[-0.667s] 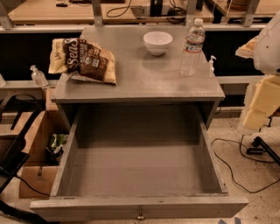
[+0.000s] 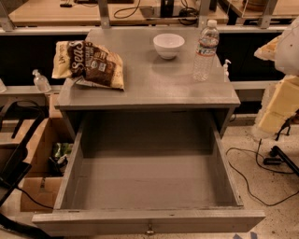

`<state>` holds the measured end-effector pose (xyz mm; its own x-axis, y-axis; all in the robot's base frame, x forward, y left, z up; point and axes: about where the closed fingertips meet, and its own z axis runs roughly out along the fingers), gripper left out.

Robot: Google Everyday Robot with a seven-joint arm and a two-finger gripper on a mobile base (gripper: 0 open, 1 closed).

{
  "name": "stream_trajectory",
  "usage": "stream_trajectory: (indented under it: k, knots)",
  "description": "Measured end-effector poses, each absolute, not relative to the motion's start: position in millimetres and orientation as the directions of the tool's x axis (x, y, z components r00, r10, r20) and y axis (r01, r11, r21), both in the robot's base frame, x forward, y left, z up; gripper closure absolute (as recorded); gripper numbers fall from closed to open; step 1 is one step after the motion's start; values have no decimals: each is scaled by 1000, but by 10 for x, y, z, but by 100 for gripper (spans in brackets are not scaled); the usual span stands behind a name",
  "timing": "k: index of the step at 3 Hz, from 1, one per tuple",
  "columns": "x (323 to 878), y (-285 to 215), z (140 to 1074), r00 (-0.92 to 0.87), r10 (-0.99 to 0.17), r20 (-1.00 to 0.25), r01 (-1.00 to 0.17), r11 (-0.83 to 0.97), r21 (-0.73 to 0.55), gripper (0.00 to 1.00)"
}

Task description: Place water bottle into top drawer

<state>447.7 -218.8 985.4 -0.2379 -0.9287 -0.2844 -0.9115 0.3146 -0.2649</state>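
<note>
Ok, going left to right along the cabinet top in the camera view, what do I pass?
Chip bags → white bowl → water bottle. The gripper is in view at the right edge.

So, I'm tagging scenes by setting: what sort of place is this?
Probably a lab or workshop: workbenches with cables behind the grey cabinet, cords trailing over the speckled floor, a cardboard box beside the open top drawer. The gripper is in view at the right edge.
</note>
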Motion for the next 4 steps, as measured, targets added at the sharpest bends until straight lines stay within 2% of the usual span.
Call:
stream_trajectory:
  k: [1,2,3,4]
  knots:
    - [4631,-2368,9719,-302,-852,-428,-875,426,-230,0]
    - [4772,-2621,9616,-350,-657,-668,-771,607,-193,0]
    - [4857,-2753,9606,-263,-536,-802,-709,671,-216,0]
    - [5261,-2843,9873,-91,-418,-904,-603,746,-284,0]
